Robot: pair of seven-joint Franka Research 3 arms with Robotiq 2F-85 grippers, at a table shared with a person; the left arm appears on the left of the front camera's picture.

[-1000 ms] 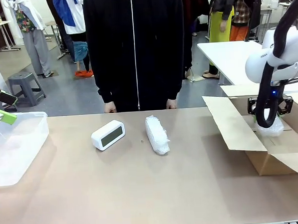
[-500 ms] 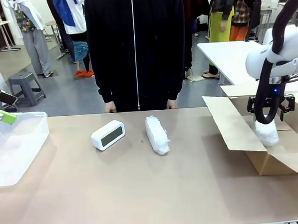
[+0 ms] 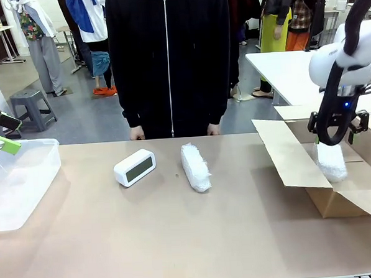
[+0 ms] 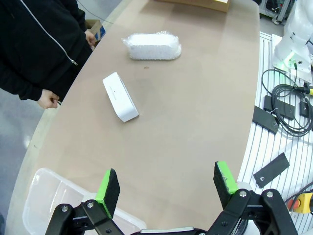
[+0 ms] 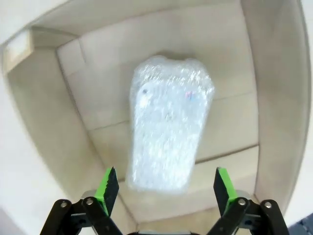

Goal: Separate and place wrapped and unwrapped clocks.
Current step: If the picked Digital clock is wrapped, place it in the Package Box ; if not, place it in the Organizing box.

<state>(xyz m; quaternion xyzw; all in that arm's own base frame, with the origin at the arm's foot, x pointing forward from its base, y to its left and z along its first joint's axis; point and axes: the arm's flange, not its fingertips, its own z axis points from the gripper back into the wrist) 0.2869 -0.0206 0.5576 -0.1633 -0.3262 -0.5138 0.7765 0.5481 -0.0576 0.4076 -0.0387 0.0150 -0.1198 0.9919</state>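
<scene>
Hanging spread wide over the open cardboard box [image 3: 290,160], the right jaws grip nothing. One bubble-wrapped clock [image 5: 168,122] lies on the box floor straight ahead of them, centred between the two green pads [image 5: 108,188] and clear of both. Box walls rise on every side of these jaws, and strips of bare cardboard floor show along both long sides of the bundle.

At the other end of the desk [image 3: 178,239], the left jaws also stand spread and empty above a corner of the clear plastic tub [image 4: 46,196]. Ahead of them the bare white clock [image 4: 120,96] lies on the desk, and the second wrapped clock [image 4: 152,46] lies beyond it; the two are near each other but apart. Open desk surface stretches from these jaws to the bare clock.

A person in a black zipped jacket [image 3: 169,59] stands at the desk's far edge, both hands [image 4: 49,99] at the rim, off to the side of the line from the left jaws to the clock. On the opposite side, the desk's edge gives way to a metal rail with black cables [image 4: 288,105].
</scene>
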